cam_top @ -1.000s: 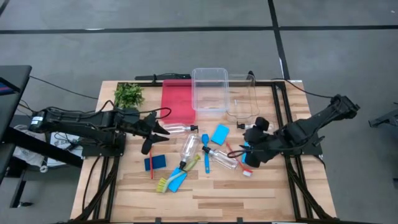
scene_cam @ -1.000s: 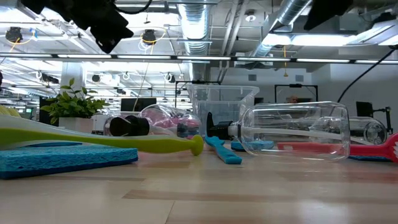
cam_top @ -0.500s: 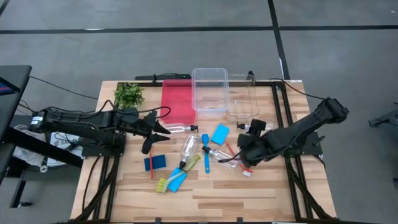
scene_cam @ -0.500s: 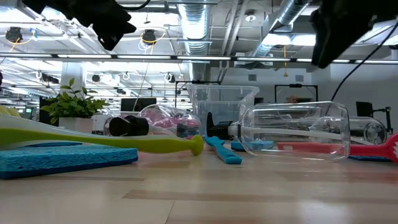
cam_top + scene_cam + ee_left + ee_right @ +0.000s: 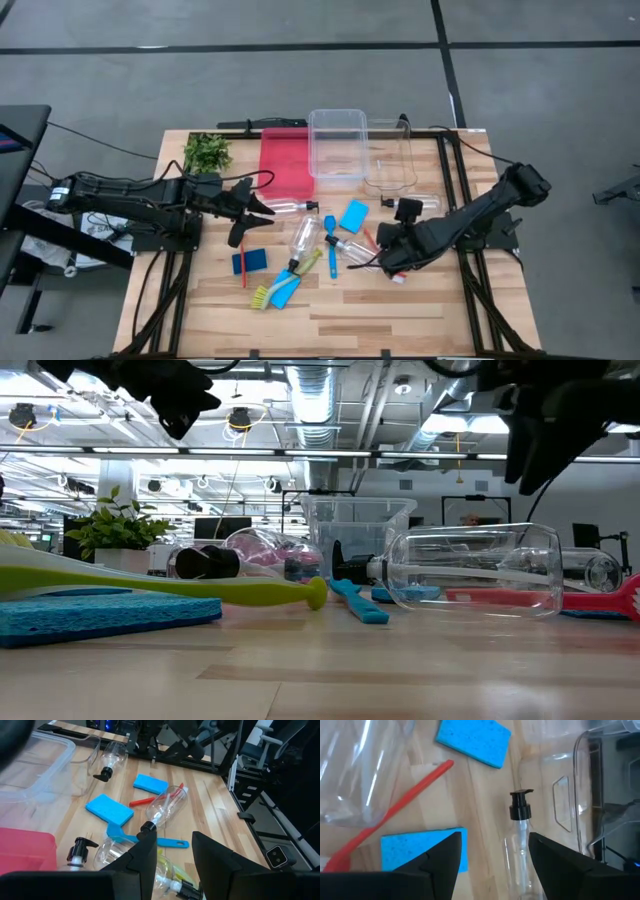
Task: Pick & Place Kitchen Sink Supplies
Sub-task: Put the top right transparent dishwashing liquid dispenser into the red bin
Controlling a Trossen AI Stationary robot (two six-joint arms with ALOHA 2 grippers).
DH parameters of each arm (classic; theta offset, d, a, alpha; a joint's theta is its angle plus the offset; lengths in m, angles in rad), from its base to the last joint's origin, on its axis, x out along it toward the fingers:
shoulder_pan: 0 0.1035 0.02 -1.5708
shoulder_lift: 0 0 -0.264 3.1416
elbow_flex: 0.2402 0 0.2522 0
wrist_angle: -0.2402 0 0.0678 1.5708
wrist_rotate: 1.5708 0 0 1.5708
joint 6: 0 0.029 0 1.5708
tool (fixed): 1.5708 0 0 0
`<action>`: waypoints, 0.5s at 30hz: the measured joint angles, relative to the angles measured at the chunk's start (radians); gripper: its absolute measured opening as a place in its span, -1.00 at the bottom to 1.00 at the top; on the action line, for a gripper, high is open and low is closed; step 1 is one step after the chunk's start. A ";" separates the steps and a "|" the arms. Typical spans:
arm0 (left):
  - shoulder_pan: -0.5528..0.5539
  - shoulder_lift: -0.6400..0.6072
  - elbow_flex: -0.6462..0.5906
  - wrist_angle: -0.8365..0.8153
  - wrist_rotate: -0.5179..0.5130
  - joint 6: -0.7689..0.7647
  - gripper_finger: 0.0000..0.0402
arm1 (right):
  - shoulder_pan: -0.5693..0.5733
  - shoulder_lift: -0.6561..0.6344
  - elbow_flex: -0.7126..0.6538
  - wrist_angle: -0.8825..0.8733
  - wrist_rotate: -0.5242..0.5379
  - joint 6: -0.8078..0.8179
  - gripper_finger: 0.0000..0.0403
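Observation:
Clear bottles with black caps (image 5: 303, 236) (image 5: 355, 252), blue sponges (image 5: 353, 215) (image 5: 250, 261) and slim brushes, one blue (image 5: 330, 252) and one yellow-green (image 5: 303, 268), lie loose on the wooden table. My right gripper (image 5: 385, 258) hangs open, pointing down over the right of the pile. In the right wrist view its fingers (image 5: 495, 855) stand above a blue sponge (image 5: 425, 847), a red brush handle (image 5: 395, 805) and a pump bottle (image 5: 520, 815), touching none. My left gripper (image 5: 262, 212) waits open above the table's left part, its fingers (image 5: 172, 852) pointing toward the pile.
A red tray (image 5: 285, 160) and two clear bins (image 5: 337, 145) (image 5: 392, 160) stand at the far middle of the table. A leafy plant (image 5: 207, 152) is at the far left. Bare wood lies along the near edge (image 5: 330, 325).
My right gripper has come down toward the pile and a little toward the table's left, tipping from a shallow slant to point steeply down. In the low view it has dropped into the picture at the upper right. None of the supplies has moved.

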 joint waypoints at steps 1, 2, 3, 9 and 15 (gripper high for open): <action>0.000 0.000 0.000 0.002 0.000 0.000 -0.38 | -0.002 0.008 0.000 0.000 0.001 0.000 0.12; 0.000 0.000 0.000 0.002 0.000 0.000 -0.38 | -0.006 0.014 0.000 -0.001 0.002 0.000 0.12; 0.000 0.000 0.000 0.004 0.000 0.000 -0.38 | -0.009 0.019 0.000 -0.003 0.003 0.000 0.12; 0.000 0.000 0.000 0.012 0.000 0.000 -0.38 | -0.022 0.024 0.000 -0.115 0.011 0.022 0.11; 0.000 0.000 0.000 0.018 0.000 0.000 -0.38 | -0.021 -0.034 0.000 -0.188 0.010 0.037 -0.03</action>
